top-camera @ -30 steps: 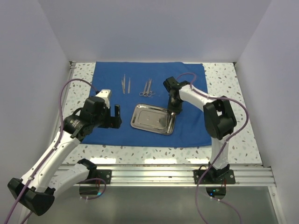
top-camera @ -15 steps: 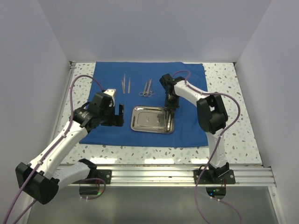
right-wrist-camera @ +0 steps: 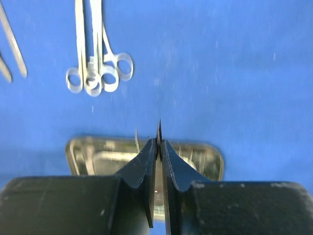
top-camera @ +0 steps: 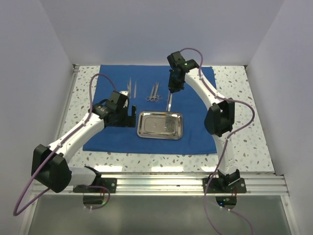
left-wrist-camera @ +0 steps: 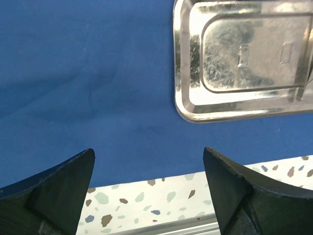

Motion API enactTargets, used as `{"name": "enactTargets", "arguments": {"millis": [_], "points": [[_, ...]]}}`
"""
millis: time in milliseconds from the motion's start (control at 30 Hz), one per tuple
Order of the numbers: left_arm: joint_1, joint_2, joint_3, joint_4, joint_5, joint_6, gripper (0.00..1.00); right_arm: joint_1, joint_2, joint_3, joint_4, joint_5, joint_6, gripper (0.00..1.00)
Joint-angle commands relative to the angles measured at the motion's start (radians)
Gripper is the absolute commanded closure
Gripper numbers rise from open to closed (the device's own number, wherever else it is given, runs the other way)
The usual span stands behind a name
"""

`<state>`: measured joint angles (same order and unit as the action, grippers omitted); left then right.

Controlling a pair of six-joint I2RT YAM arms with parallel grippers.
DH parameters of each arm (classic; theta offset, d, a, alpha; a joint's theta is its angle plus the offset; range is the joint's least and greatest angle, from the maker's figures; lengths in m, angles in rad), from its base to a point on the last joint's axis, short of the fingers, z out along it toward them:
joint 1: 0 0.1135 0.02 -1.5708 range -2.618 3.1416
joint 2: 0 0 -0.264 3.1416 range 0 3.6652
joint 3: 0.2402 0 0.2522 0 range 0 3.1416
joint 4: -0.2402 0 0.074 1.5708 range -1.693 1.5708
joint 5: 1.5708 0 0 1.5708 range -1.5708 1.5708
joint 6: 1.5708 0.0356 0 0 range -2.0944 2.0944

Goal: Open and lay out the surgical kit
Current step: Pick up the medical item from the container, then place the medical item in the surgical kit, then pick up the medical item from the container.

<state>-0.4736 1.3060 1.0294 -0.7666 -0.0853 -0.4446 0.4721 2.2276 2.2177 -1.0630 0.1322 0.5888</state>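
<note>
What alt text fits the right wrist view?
The right gripper is shut on a thin instrument, seen edge-on, with the steel tray just behind it. The tray sits on a blue cloth. Scissor-like instruments lie side by side at upper left, and tweezers at the left edge.

The light is bright, white and even, and it falls from above, so shadows on the blue cloth (top-camera: 195, 132) are soft. The steel tray (left-wrist-camera: 183, 98) shows patchy glare. In the right wrist view the scissors (right-wrist-camera: 95, 68) are blurred, and the near fingers (right-wrist-camera: 139, 166) and the slim instrument (right-wrist-camera: 159, 133) look dark and unsharp.
</note>
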Motion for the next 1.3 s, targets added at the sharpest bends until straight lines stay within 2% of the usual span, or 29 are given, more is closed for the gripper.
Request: {"name": "enactTargets", "arguments": {"millis": [0, 200, 467, 567, 700, 767, 833, 933, 967, 1067, 1267], "points": [[0.0, 0.002, 0.07, 0.072, 0.006, -0.031, 0.04, -0.049, 0.11, 0.089, -0.031, -0.031, -0.02, 0.89], [0.0, -0.013, 0.075, 0.036, -0.011, -0.036, 0.05, -0.138, 0.283, 0.311, 0.003, -0.032, -0.017, 0.92], [0.0, -0.034, -0.002, 0.067, 0.013, -0.063, 0.05, -0.233, 0.332, 0.336, 0.204, -0.046, -0.055, 0.82], [0.0, -0.016, 0.006, 0.075, 0.024, -0.059, 0.05, -0.234, 0.363, 0.352, 0.268, -0.063, -0.072, 0.73], [0.0, 0.024, 0.04, 0.076, 0.025, -0.036, 0.05, -0.234, 0.377, 0.318, 0.34, -0.123, -0.07, 0.21], [0.0, 0.039, 0.055, 0.081, 0.028, -0.019, 0.05, -0.234, 0.365, 0.297, 0.334, -0.129, -0.067, 0.15], [0.0, 0.062, 0.072, 0.082, 0.032, -0.006, 0.05, -0.231, 0.319, 0.248, 0.331, -0.129, -0.07, 0.14], [0.0, 0.085, 0.083, 0.104, 0.041, 0.007, 0.05, -0.221, 0.143, 0.053, 0.38, -0.129, -0.084, 0.14], [0.0, 0.097, 0.083, 0.118, 0.047, 0.01, 0.05, -0.214, 0.039, -0.055, 0.393, -0.129, -0.09, 0.14], [0.0, 0.119, 0.084, 0.144, 0.056, 0.015, 0.05, -0.185, -0.112, -0.215, 0.413, -0.131, -0.144, 0.14], [0.0, 0.108, 0.071, 0.181, 0.119, 0.02, 0.06, -0.095, -0.206, -0.358, 0.279, -0.138, -0.181, 0.17]]}}
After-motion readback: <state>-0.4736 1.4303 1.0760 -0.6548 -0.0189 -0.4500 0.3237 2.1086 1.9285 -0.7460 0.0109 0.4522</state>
